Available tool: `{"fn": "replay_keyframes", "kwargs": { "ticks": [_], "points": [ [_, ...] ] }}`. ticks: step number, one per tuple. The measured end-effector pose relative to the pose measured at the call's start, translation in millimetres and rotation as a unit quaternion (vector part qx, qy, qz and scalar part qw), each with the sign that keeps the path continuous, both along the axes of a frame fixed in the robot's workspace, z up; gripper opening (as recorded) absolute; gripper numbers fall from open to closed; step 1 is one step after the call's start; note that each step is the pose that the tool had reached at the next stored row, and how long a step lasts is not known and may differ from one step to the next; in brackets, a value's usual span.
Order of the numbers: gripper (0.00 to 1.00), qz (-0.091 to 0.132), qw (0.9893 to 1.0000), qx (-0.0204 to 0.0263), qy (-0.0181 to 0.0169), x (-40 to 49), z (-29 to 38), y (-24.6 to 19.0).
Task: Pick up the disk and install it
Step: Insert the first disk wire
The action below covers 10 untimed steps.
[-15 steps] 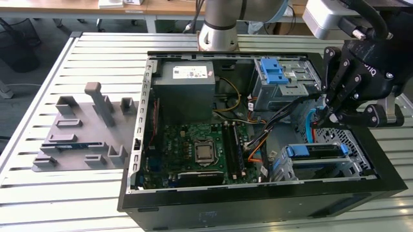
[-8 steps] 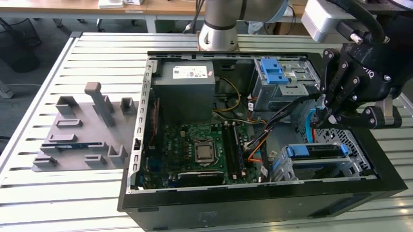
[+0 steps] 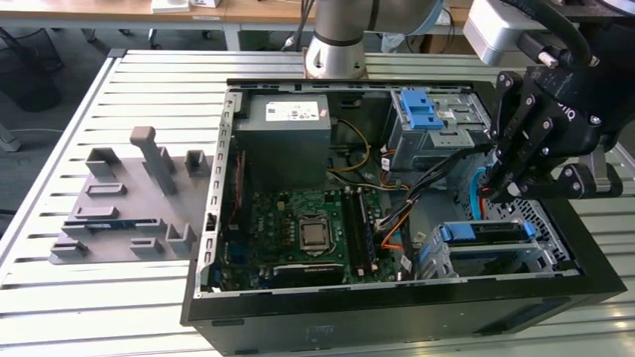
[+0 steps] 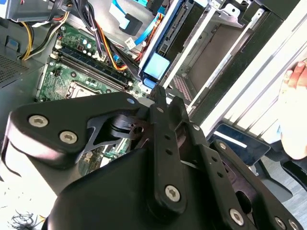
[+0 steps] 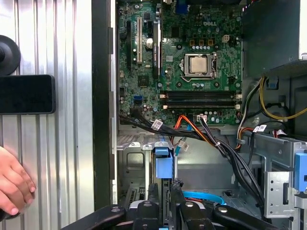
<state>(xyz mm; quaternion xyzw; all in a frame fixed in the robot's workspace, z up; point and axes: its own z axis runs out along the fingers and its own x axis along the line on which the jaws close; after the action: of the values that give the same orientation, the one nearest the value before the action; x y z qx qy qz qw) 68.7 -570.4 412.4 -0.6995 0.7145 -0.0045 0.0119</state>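
Exterior view: we log the gripper (image 3: 499, 195) hovering inside the open computer case (image 3: 397, 316), above the drive cage (image 3: 552, 256) at the exterior view's right.
Disk position: the disk (image 3: 486, 232) sits on edge in that cage, just below the fingertips and apart from them.
Long axis: runs left to right across the exterior view.
Grip: fingers (image 5: 152, 196) parted by a narrow slot, nothing held.
First wrist view: the blue bracket (image 5: 163, 162) lines up with that slot; a person's hand (image 5: 14, 184) rests on the table (image 5: 57, 143).
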Motion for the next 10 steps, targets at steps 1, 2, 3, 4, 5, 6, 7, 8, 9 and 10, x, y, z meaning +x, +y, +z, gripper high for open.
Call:
{"fn": "replay_keyframes", "kwargs": {
  "ticks": [1,2,3,4,5,6,7,8,9,10],
  "points": [
    [0.25,0.000,1.0000,0.0000,0.0000,0.0,0.0,0.0],
    [0.25,0.000,1.0000,0.0000,0.0000,0.0,0.0,0.0],
    [0.25,0.000,1.0000,0.0000,0.0000,0.0,0.0,0.0],
    [0.24,0.000,1.0000,0.0000,0.0000,0.0,0.0,0.0],
    [0.24,0.000,1.0000,0.0000,0.0000,0.0,-0.1,0.0],
    [0.16,0.000,1.0000,0.0000,0.0000,0.0,-0.1,0.0],
    [0.16,0.000,1.0000,0.0000,0.0000,0.0,-0.1,0.0],
    [0.16,0.000,1.0000,0.0000,0.0000,0.0,-0.1,0.0],
    [0.15,0.000,1.0000,0.0000,0.0000,0.0,-0.1,0.0],
    [0.15,0.000,1.0000,0.0000,0.0000,0.0,-0.2,0.0]
  ]
}}
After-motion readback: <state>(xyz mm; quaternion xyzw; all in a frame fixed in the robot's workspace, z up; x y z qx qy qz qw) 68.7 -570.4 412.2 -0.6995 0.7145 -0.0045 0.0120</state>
